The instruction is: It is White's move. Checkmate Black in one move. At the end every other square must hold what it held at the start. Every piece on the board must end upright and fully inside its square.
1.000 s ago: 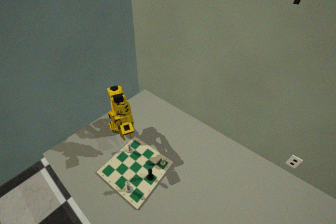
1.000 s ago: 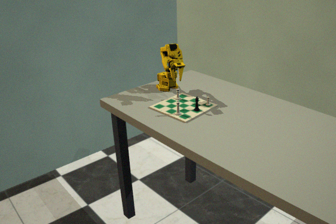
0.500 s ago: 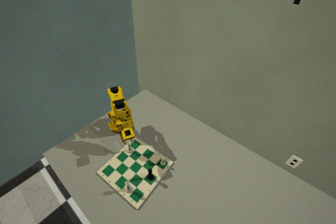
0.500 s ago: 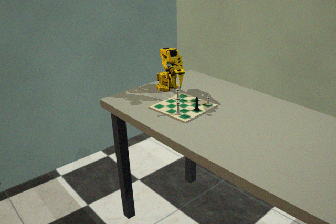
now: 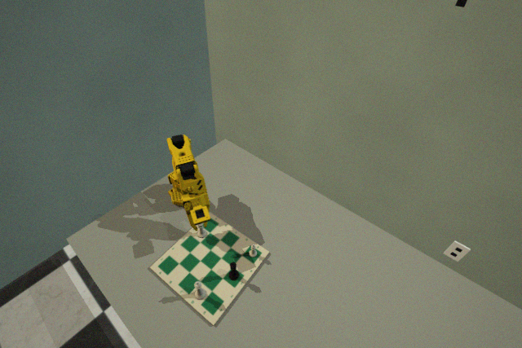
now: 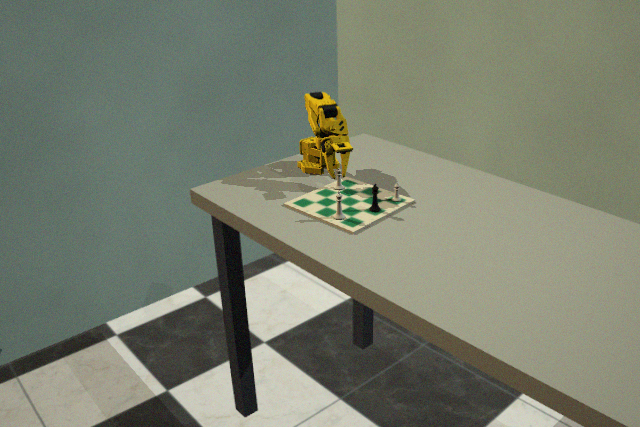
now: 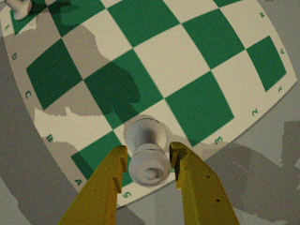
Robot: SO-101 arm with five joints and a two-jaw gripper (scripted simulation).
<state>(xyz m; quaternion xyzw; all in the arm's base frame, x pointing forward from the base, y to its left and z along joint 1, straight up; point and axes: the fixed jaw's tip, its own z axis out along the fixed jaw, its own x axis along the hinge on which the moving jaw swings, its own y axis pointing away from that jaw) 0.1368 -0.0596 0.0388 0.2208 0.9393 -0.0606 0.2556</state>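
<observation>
Four chess pieces stand on the small green-and-cream chessboard (image 5: 168, 265) that lies on the grey worktop (image 6: 465, 257), in front of the yellow arm (image 5: 185, 175). The gripper (image 7: 149, 161) hangs over the board's corner nearest the arm, pointing down, with its two yellow fingers on either side of a white piece (image 7: 148, 153) there. The fingers stand only a little way apart, about the width of the piece's head. In the wrist view a thin gap shows on each side between the fingertips and the rounded top, so the gripper brackets the piece without clamping it; it has hold of nothing. Whether the tips brush the piece I cannot tell.

That white piece (image 5: 201, 231) stands upright on a square at the board's far corner in the top view, partly in the arm's shadow. A second white piece (image 5: 199, 290) stands upright near the board's near edge, to the left. A third white piece (image 5: 252, 250) sits at the right corner on a green square. The black piece (image 5: 232, 270) stands upright between those two, on the right side of the board, well apart from the gripper.

The arm's shadows fall across the worktop and several squares on the far half of the board.
</observation>
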